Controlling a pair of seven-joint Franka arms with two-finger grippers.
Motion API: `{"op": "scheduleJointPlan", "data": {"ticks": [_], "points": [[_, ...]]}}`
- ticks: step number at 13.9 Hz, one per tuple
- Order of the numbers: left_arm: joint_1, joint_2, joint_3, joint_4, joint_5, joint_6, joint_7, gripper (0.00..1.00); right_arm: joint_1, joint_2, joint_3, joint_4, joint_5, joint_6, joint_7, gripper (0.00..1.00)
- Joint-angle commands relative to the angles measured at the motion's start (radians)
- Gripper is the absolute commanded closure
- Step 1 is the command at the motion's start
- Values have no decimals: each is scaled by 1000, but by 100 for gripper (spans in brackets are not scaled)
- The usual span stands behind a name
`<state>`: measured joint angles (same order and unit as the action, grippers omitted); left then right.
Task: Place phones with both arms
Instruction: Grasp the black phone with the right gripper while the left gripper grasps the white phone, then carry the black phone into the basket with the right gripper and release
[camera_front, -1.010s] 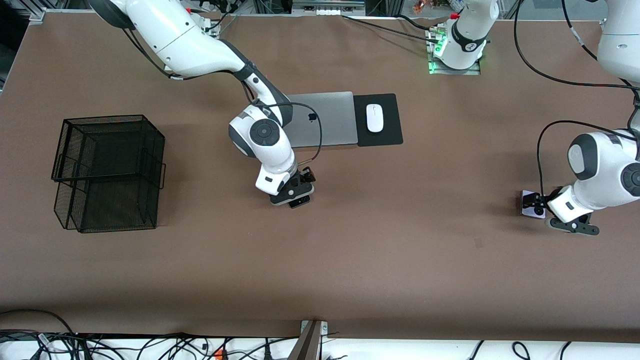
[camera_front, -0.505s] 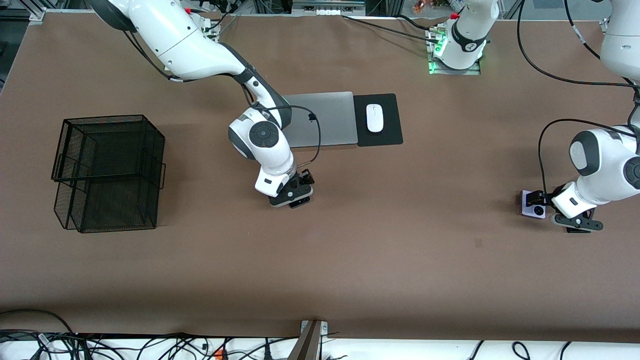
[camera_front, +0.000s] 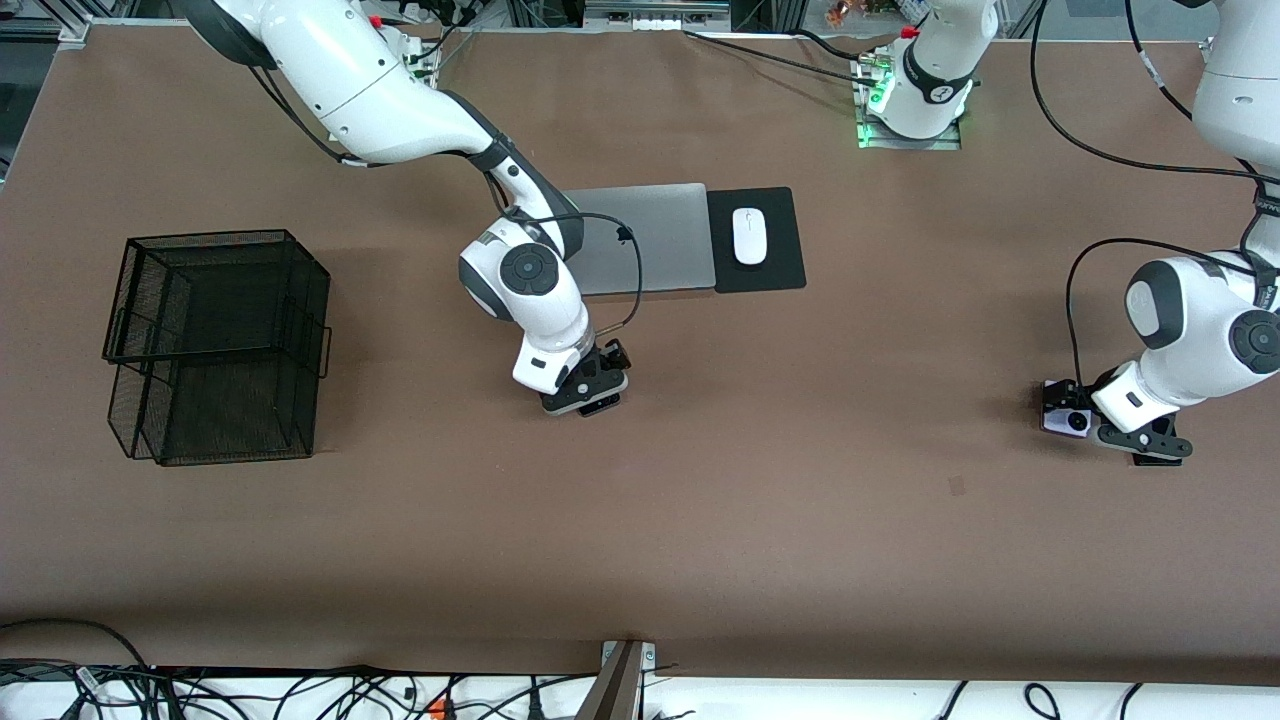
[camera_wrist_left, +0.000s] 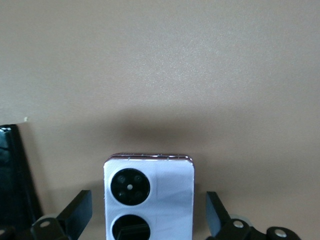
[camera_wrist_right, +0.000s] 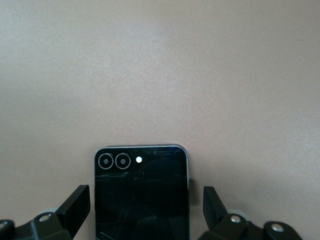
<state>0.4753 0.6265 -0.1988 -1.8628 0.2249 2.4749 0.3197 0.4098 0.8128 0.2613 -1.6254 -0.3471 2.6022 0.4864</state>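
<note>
left gripper (camera_front: 1075, 412) has shifted a little, jaws wide, straddling small square lilac-white phone (camera_wrist_left: 149, 197) flat near desk's left-arm edge, no grip | right gripper (camera_front: 598, 392) steady mid-desk, jaws wide around small square black folded phone (camera_wrist_right: 141, 192) | both grasps pending

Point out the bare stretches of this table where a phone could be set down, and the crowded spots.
Bare: between the black wire-mesh basket and the right gripper; between that gripper and the left gripper.
Crowded: silver laptop, black mouse pad, white mouse.
</note>
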Motion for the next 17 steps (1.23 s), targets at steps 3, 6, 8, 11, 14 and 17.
{"op": "scheduleJointPlan", "data": {"ticks": [3, 6, 8, 11, 14, 17], "points": [[11, 10, -4, -12, -6, 30, 22, 0, 12, 28, -16, 21, -35, 35, 8, 0], [11, 12, -2, -12, 13, 30, 24, 0, 14, 28, -17, 22, -33, 35, 8, 0], [23, 12, -1, -10, 39, 30, 25, 0, 14, 26, -16, 22, -33, 36, 9, 0], [29, 22, -1, -9, 40, 32, 29, 0, 12, 25, -16, 22, -33, 35, 9, 36], [31, 28, -1, -7, 39, 33, 27, 0, 9, 17, -17, 22, -33, 33, 3, 90], [29, 32, -1, -4, 39, 33, 15, 7, -5, -27, -19, 21, -33, -20, -3, 100]]}}
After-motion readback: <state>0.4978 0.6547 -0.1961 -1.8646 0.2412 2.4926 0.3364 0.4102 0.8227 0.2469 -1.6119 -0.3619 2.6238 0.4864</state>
